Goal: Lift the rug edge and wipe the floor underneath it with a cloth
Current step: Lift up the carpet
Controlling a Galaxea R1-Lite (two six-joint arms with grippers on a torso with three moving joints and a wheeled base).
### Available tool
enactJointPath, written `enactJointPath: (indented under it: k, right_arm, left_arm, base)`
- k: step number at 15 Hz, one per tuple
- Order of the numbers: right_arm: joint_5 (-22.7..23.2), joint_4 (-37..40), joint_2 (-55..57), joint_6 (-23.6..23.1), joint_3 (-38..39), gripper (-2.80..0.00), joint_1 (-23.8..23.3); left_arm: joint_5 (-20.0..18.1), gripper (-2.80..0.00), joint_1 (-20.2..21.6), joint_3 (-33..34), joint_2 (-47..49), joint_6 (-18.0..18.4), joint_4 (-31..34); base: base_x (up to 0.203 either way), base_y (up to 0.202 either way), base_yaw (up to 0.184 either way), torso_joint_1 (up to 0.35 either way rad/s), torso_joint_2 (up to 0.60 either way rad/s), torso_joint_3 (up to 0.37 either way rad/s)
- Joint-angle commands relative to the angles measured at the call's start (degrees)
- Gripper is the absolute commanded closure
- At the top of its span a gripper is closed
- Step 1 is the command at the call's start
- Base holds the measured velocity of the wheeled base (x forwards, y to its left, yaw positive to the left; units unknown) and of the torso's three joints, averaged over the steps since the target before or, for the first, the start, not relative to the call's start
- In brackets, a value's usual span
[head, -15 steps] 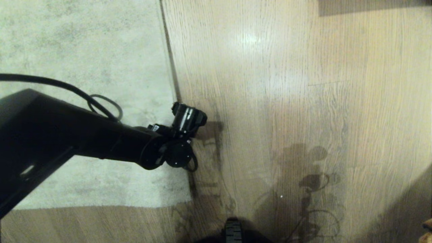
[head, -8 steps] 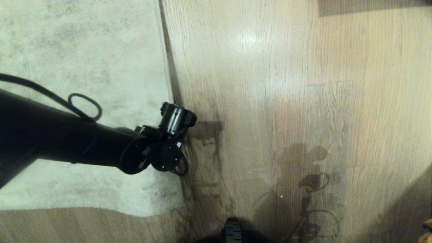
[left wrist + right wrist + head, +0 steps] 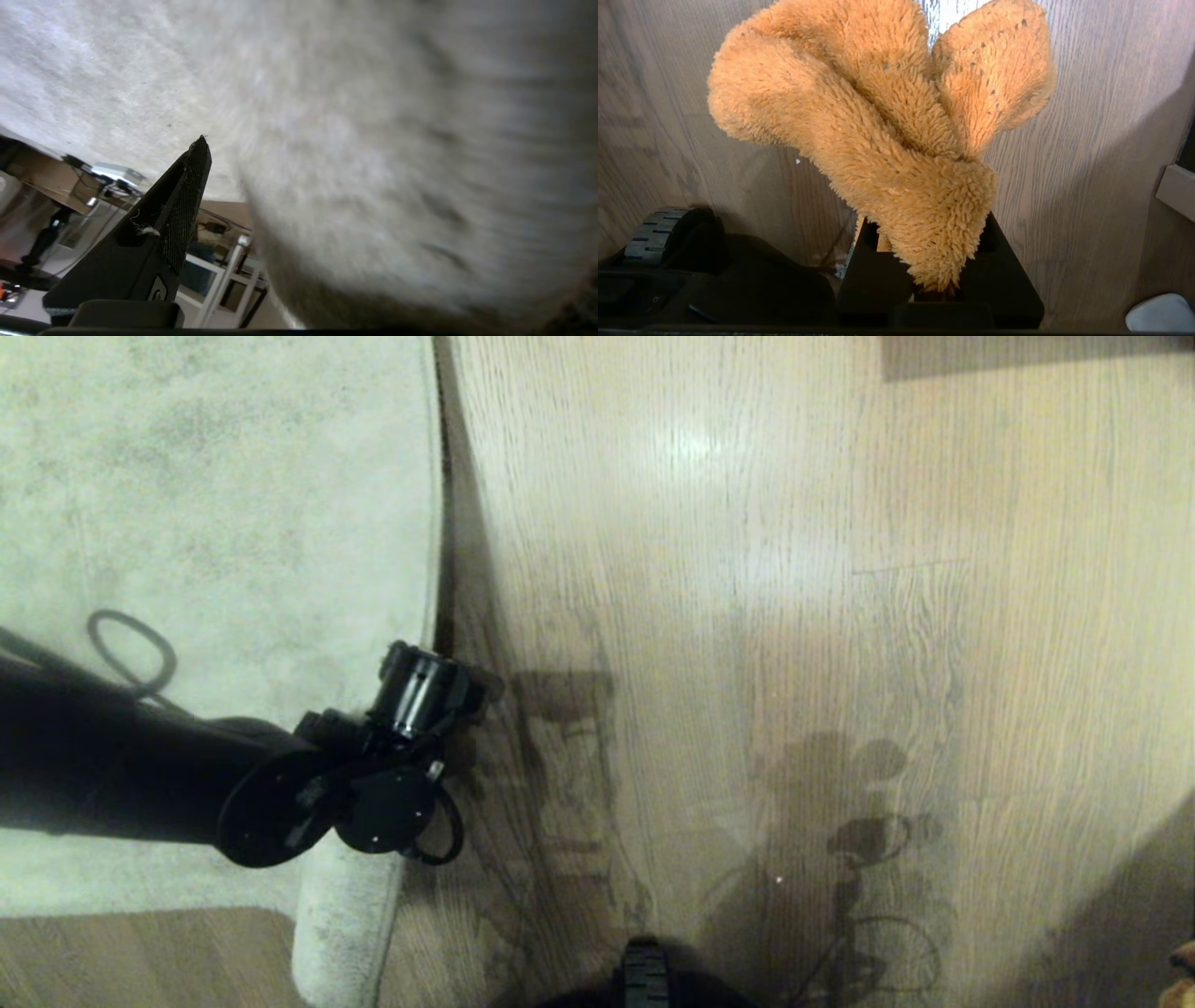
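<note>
My left pincer [image 3: 439,695] has pulled the rug edge [image 3: 434,569] sideways and up over the last second. A second ago the rug lay flat with a square near corner; now that corner is curled over into a roll [image 3: 341,924] just below the arm, and the long border bows away from the dark line it used to cover. A strip of floor [image 3: 485,775] beside the rug edge that was hidden is now bare.

In the left wrist view the pile of the rug [image 3: 397,186] fills the space right next to the one finger [image 3: 180,200] I can see. The jaws stand wide; from these views I judge the rug is being hooked or dragged, but whether the second finger sits under it I cannot tell.

My right pincer [image 3: 941,284] is clamped on the orange cloth [image 3: 878,140], which bunches up above the fingers, hanging over bare floor [image 3: 1087,116] well apart from the rug edge. In the head view only a sliver of orange shows at the lower right corner.

So the lift is partly done and the wiping not yet started. Next I would bring the cloth across to the uncovered strip beside the rug edge.
</note>
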Motion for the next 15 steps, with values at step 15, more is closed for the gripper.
enactJointPath:
  k: [15]
  right_arm:
    - [0.0, -0.04, 0.09, -0.06, 0.0, 0.0, -0.02]
  left_arm:
    - [3.31, -2.8, -2.62, 2.73, -8.18, 1.15, -0.69]
  base:
    - [0.0, 0.0, 0.0, 0.0, 0.0, 0.0]
